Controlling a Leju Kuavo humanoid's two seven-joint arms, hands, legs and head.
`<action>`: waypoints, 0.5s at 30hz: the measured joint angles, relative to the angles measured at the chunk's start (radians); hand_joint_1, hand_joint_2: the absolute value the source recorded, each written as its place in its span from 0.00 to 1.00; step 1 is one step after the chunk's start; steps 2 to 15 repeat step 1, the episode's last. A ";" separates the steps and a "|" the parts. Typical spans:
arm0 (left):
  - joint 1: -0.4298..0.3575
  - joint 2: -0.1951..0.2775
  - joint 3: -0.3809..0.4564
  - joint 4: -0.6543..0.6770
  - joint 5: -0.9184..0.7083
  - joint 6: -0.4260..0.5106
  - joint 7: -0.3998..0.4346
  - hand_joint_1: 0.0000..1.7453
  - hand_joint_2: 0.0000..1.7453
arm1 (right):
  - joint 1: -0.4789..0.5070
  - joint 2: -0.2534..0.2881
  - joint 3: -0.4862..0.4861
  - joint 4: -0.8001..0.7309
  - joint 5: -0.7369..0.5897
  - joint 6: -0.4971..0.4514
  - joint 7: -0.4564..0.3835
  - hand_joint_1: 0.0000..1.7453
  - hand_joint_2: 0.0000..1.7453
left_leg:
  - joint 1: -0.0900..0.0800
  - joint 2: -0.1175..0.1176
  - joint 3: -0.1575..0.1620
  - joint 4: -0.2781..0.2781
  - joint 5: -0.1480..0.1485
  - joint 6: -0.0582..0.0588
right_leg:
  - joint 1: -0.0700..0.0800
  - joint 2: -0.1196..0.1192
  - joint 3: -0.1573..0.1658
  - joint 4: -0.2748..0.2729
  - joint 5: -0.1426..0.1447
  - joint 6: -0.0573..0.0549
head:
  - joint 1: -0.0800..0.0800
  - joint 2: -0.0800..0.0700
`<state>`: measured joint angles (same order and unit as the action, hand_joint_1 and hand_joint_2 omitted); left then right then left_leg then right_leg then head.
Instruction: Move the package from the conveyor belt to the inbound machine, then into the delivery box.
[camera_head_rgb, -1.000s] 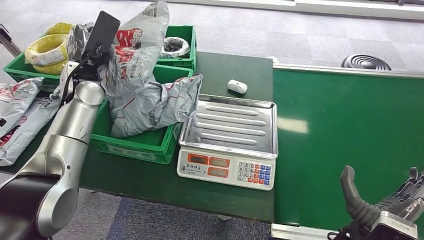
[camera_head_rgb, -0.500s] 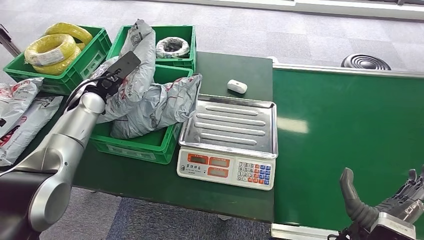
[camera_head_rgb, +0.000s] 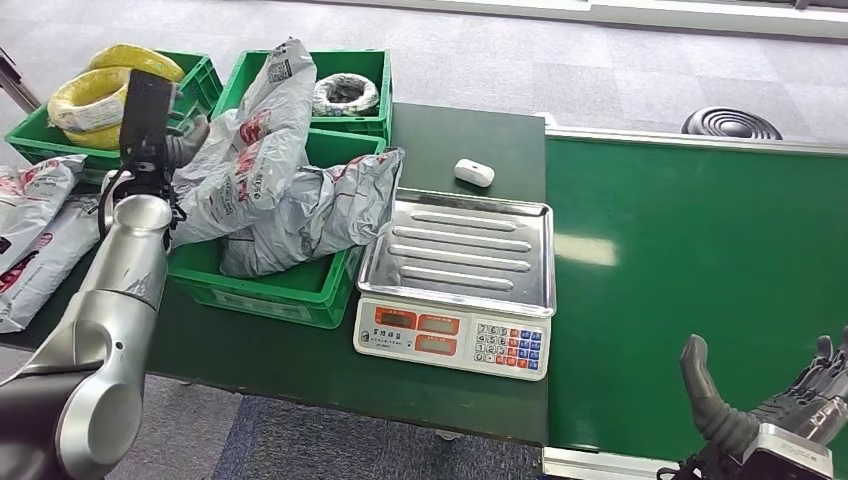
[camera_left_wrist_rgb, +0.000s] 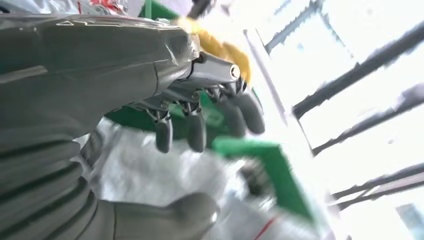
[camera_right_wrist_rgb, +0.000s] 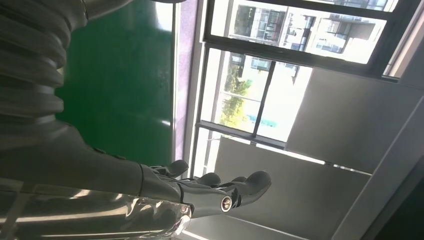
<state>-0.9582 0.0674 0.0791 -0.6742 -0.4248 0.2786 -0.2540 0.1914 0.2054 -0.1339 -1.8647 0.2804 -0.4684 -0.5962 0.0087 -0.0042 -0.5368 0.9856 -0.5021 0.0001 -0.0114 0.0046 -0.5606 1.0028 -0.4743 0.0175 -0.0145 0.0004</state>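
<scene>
Right hand (camera_head_rgb: 790, 400), lower right of frame: fingers spread, holding nothing. Left hand (camera_head_rgb: 150, 150), upper left: fingers apart beside the package (camera_head_rgb: 240, 160), which leans in the green crate (camera_head_rgb: 290, 290). We judge it light, limp, slippery; best gripped mid-body.

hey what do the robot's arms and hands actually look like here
Both arms are smooth silver metal, the left arm turning black near the shoulder. The left hand has a grey shell, ribbed grey cover, thick grey thumb and dark fingers on silver links. The right hand looks alike, glossy and reflective.
</scene>
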 joint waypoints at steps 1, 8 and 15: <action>0.009 -0.002 0.011 -0.022 0.020 0.017 -0.018 0.00 1.00 | 0.000 0.000 0.000 0.000 -0.001 0.000 -0.001 0.00 1.00 | 0.000 0.000 0.000 0.000 0.000 0.000 | 0.000 0.000 0.000 0.000 0.000 0.000 | 0.000 0.000; 0.009 -0.002 0.011 -0.022 0.020 0.017 -0.018 0.00 1.00 | 0.000 0.000 0.000 0.000 -0.001 0.000 -0.001 0.00 1.00 | 0.000 0.000 0.000 0.000 0.000 0.000 | 0.000 0.000 0.000 0.000 0.000 0.000 | 0.000 0.000; 0.009 -0.002 0.011 -0.022 0.020 0.017 -0.018 0.00 1.00 | 0.000 0.000 0.000 0.000 -0.001 0.000 -0.001 0.00 1.00 | 0.000 0.000 0.000 0.000 0.000 0.000 | 0.000 0.000 0.000 0.000 0.000 0.000 | 0.000 0.000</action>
